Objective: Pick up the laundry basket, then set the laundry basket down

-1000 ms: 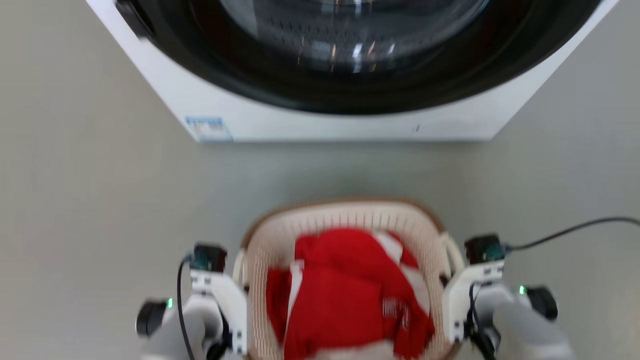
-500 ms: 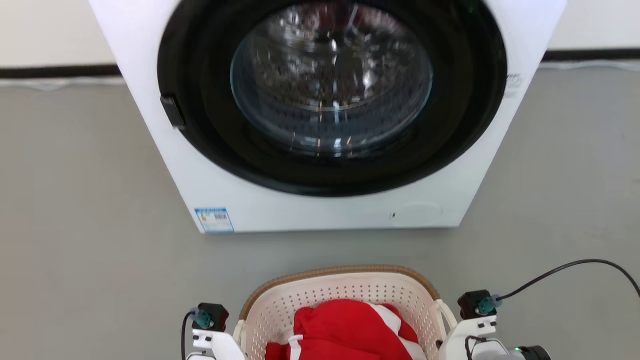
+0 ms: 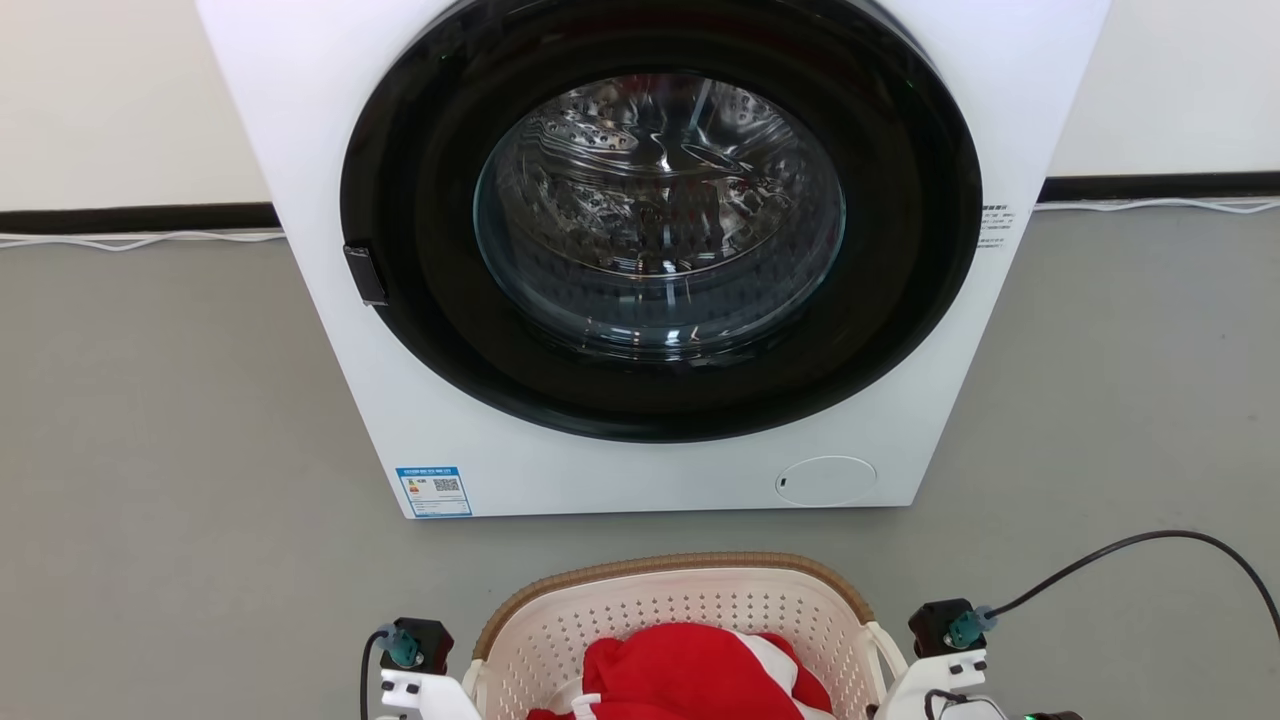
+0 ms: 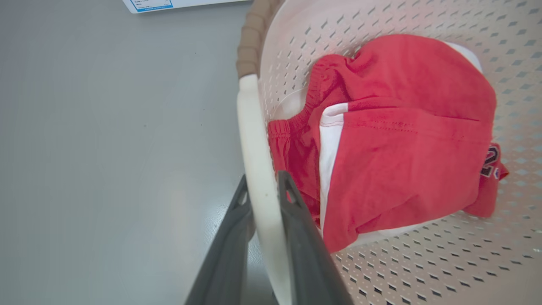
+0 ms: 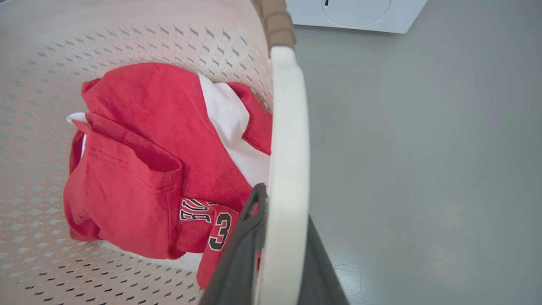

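Head camera has tilted up, revealing most of the washer's front point(image 3: 600, 480); the laundry basket point(image 3: 680, 565) stays near, before it. Left pincer point(image 4: 263, 180) and right pincer point(image 5: 283, 207) each clamp narrowly on a white handle point(image 4: 258, 140). Uneven lowering could tip it.

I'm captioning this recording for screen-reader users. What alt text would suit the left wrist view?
The left tool grips the white side handle of the laundry basket, one dark finger on each side of it. Red and white clothing lies inside the cream perforated basket. Grey floor spreads to the left, with a corner of the white washer at the top edge.
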Robot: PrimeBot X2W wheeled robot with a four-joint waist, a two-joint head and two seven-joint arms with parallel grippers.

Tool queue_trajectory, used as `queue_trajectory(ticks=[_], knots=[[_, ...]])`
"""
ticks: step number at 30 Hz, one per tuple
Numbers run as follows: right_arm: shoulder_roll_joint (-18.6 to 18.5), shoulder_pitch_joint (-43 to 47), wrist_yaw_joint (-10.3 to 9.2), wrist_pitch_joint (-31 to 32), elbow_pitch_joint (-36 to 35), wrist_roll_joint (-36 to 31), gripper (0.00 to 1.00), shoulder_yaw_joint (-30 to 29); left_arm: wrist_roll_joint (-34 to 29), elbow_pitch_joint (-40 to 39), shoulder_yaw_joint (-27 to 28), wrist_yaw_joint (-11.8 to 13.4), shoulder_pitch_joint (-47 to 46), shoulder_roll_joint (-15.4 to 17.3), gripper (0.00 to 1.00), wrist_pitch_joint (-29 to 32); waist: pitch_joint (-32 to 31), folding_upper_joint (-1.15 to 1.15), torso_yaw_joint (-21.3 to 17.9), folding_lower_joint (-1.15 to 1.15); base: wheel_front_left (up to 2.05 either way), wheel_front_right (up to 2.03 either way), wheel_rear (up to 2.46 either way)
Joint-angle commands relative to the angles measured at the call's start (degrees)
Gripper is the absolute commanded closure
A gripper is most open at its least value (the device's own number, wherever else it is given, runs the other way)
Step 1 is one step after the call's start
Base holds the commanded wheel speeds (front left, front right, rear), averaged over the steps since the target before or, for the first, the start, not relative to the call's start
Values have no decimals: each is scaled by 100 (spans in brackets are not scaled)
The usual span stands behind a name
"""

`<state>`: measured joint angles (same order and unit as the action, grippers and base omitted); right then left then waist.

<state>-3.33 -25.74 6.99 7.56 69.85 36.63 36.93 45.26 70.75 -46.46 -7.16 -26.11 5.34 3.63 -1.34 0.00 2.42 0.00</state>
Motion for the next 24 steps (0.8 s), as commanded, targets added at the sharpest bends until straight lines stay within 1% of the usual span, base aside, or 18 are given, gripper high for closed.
queue_trajectory(ticks=[1, 24], knots=[[46, -70, 50, -43, -95, 29, 100, 154, -13, -64, 57, -33, -68, 163, 100, 8, -19, 0, 6, 1, 0, 0, 0], [46, -209, 50, -161, 75, 442, 100, 579, 269, -11, -224, -33, -116, 198, 100, 15, -97, 0, -13, 1, 0, 0, 0]])
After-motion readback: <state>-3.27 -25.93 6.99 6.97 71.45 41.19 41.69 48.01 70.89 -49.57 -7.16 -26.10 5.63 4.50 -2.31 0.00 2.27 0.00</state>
